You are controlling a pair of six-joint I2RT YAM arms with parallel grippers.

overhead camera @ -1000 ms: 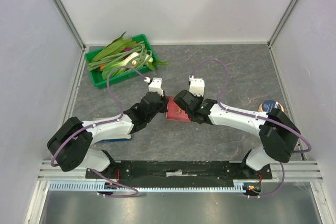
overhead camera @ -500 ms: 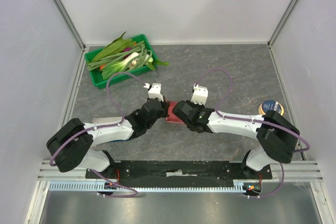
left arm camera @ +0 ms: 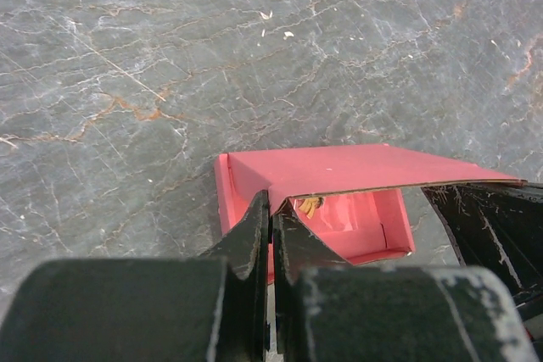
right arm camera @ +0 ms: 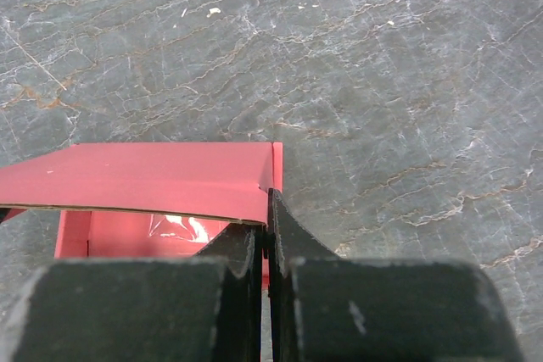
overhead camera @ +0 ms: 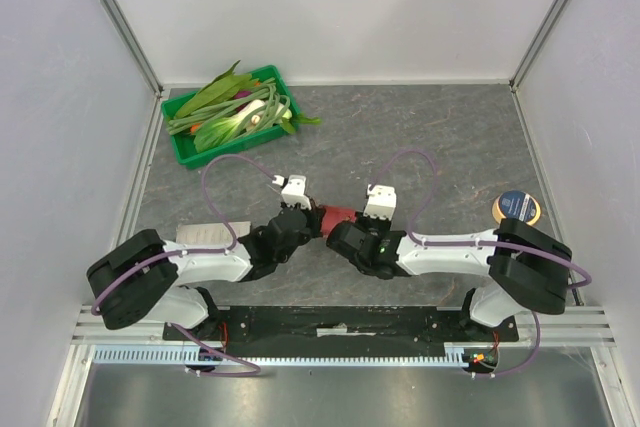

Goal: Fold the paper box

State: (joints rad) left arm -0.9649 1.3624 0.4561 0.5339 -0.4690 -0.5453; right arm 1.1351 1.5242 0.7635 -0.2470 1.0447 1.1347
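Inside of paper box (left arm camera: 339,169): wrist views only

The grey veined table (overhead camera: 450,137) carries a green tray (overhead camera: 178,152) of greens (overhead camera: 225,112) far out beyond and left of the left gripper (left arm camera: 271,218), a round tin (overhead camera: 517,207) well right of the right gripper (right arm camera: 265,209), and a booklet (overhead camera: 200,233) behind the left gripper.
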